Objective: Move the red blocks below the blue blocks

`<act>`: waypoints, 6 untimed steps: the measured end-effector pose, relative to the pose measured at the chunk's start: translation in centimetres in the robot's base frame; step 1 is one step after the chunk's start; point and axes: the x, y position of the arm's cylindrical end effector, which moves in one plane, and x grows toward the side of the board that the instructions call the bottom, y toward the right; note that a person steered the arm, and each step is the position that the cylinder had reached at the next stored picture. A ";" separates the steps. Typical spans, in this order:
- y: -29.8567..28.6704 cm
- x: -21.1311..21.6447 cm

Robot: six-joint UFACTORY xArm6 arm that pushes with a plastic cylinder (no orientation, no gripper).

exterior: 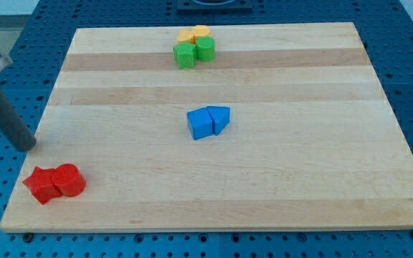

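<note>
wooden board: my tip, no gripper, sits beside red blocks.

I see red blocks, blue blocks, green blocks, yellow-orange blocks, a pale striped wooden board, and my dark tip.
</note>
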 end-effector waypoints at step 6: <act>0.0 8.5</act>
